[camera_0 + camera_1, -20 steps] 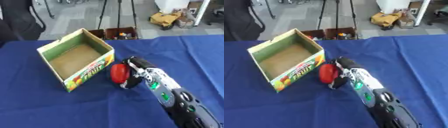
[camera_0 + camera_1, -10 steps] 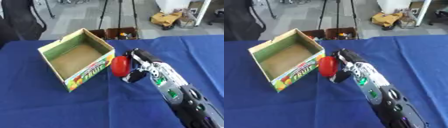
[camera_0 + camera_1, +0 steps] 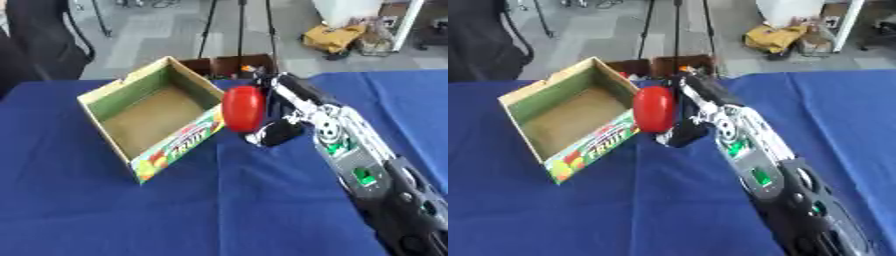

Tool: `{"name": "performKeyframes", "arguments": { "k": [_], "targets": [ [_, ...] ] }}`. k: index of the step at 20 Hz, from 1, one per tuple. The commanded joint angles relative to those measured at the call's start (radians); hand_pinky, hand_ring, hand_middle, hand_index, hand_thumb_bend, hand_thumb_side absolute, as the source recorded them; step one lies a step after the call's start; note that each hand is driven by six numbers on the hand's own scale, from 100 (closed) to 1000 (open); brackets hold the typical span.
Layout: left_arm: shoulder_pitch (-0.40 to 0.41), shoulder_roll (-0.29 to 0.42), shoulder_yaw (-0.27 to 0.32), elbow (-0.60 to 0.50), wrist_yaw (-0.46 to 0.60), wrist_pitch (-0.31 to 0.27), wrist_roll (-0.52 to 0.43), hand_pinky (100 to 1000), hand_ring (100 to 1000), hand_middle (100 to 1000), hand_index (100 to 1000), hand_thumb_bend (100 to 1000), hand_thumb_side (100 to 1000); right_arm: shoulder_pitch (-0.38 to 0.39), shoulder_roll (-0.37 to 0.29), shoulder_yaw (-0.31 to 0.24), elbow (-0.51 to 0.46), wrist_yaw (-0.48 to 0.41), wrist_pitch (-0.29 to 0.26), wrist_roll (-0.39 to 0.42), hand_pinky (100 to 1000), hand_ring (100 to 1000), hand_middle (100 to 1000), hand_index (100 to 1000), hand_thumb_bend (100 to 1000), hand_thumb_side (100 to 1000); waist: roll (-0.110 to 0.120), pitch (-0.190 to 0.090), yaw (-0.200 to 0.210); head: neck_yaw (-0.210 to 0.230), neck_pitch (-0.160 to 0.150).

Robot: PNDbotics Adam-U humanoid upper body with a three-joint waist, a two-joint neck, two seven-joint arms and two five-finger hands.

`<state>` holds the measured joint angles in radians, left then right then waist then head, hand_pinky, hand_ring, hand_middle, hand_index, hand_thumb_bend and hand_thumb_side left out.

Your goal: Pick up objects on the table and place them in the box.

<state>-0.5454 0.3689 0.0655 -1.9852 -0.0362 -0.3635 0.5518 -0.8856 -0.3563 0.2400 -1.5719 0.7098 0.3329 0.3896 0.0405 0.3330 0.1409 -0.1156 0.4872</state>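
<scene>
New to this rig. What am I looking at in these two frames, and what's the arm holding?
Both pictures come from one stereo camera in a humanoid robot's head, looking down at a blue table. The black and silver arm entering from the right ends in the right hand, whose fingers are curled round a red object, lifted beside the rim of an open cardboard fruit box. The box's visible floor looks bare. The left hand is not in view. Beyond the table are floor and clutter.
</scene>
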Motion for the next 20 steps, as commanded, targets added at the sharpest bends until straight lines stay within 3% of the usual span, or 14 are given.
{"name": "performKeyframes", "arguments": {
  "k": [1, 10, 20],
  "targets": [
    [-0.011, 0.017, 0.003, -0.015, 0.002, 0.004, -0.002, 719, 857, 851, 884, 100, 1000, -0.049, -0.013, -0.013, -0.030, -0.014, 0.017, -0.006, 375, 465, 491, 626, 328, 167, -0.014, -0.017, 0.004, 0.000, -0.002],
    [-0.017, 0.011, -0.007, -0.015, 0.011, 0.004, -0.012, 719, 856, 851, 884, 100, 1000, -0.182, 0.072, -0.023, 0.140, 0.059, 0.032, -0.039, 377, 465, 486, 621, 317, 170, -0.019, -0.017, 0.038, -0.029, -0.003],
    [-0.038, 0.002, -0.017, -0.015, 0.023, 0.001, -0.027, 719, 856, 851, 884, 100, 1000, -0.273, 0.200, -0.092, 0.377, 0.166, 0.045, -0.124, 375, 461, 484, 624, 308, 140, -0.031, 0.002, 0.092, -0.069, -0.023]
  ]
}}
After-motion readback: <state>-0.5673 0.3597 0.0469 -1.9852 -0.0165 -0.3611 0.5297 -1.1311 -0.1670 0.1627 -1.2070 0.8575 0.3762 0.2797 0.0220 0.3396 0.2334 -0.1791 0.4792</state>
